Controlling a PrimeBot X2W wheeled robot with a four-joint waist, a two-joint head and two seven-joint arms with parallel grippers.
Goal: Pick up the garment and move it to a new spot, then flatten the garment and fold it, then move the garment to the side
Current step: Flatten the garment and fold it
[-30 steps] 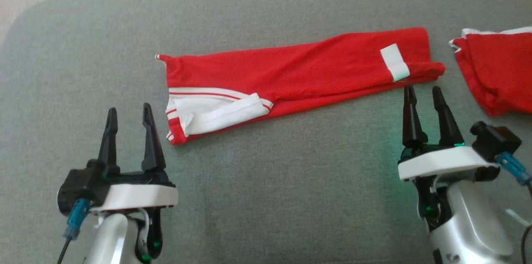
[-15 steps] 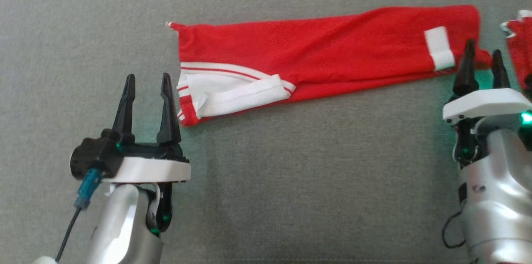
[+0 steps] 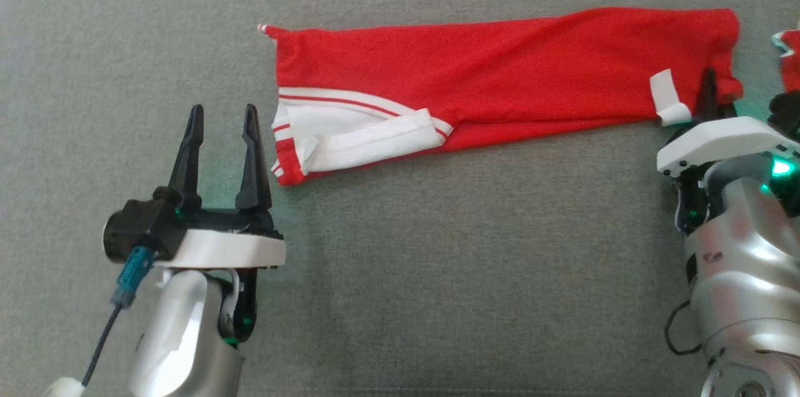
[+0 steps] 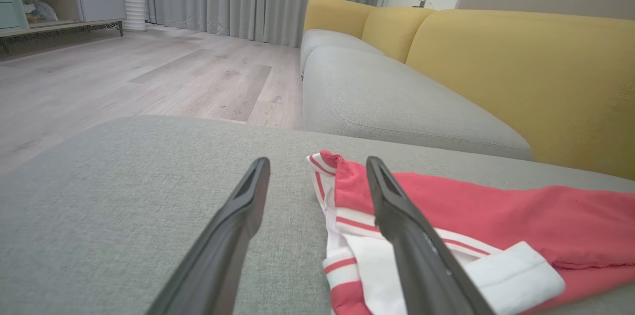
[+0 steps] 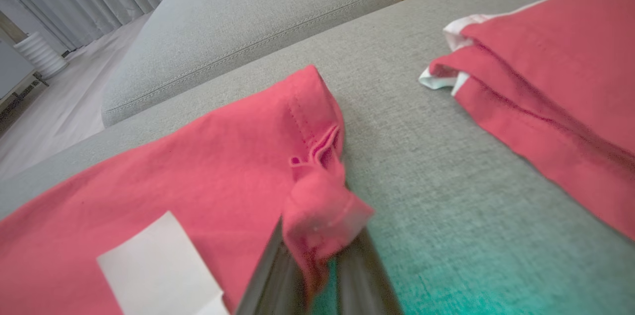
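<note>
A: Jaws?

B: On my left gripper [image 3: 223, 110] they're spread and empty, just beside the garment's [image 3: 500, 69] striped end. On my right gripper [image 5: 315, 268] they're pinching the garment's opposite corner, red cloth bunched between them.

A: And the garment?

B: It's laid out long across the grey cushion [image 3: 437, 259].

A: Handling?

B: I'd judge it light and limp, so it should sag if lifted by one end. I'd take the striped corner too. Past its right end, apart from it, lies a second red piece [image 5: 545, 82].
</note>
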